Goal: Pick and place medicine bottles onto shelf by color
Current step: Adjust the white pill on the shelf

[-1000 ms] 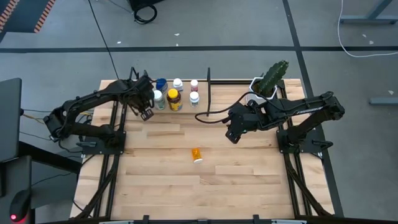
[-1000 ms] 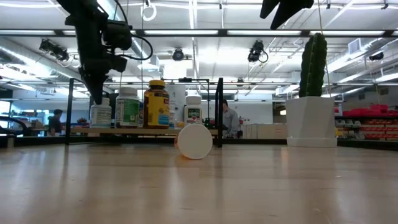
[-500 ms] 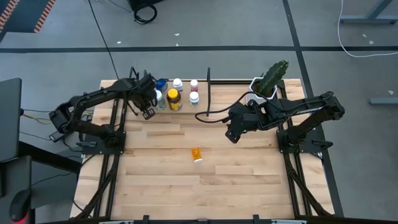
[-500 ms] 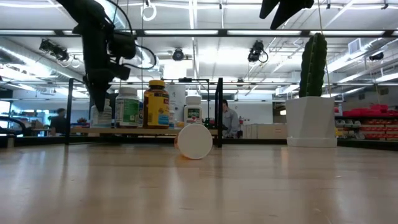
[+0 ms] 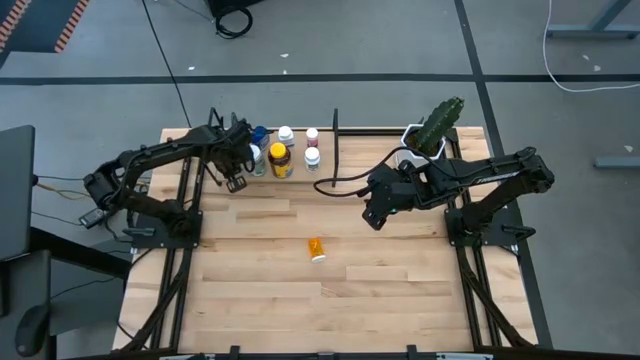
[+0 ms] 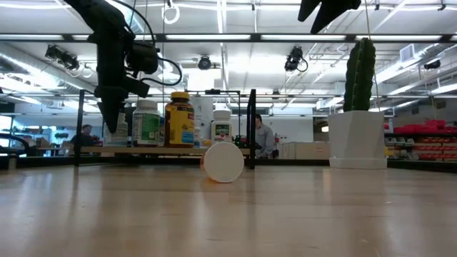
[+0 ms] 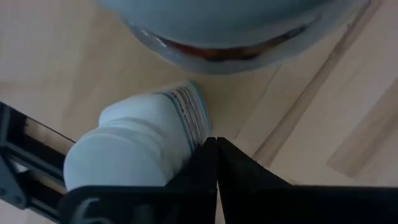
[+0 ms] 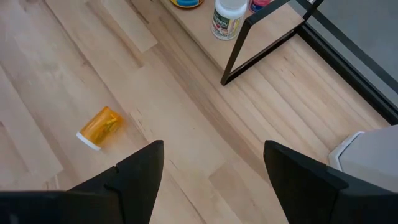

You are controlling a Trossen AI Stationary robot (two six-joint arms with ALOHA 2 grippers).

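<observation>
Several medicine bottles stand on the shelf at the table's far side: white ones, an amber yellow-lidded one and a blue one. A small orange bottle lies on its side at mid-table, its white cap facing the low camera. My left gripper is shut and points down at the shelf's left front, close beside the leftmost white bottle. My right gripper hangs open above the table, right of the shelf, with the orange bottle below it. My left gripper has its shut fingers right beside the white bottle's label side, coming from above. Whether a finger touches the bottle, I cannot tell.
A white pot with a green cactus stands at the table's far right corner. Thin black rods frame the shelf. A cable runs from the shelf's right end toward the right arm. Bare planks lie near the table's near edge.
My left gripper has come down a little in front of the leftmost white bottle and now covers it in the low view; its fingers stay shut. The right arm and the bottles have kept still.
</observation>
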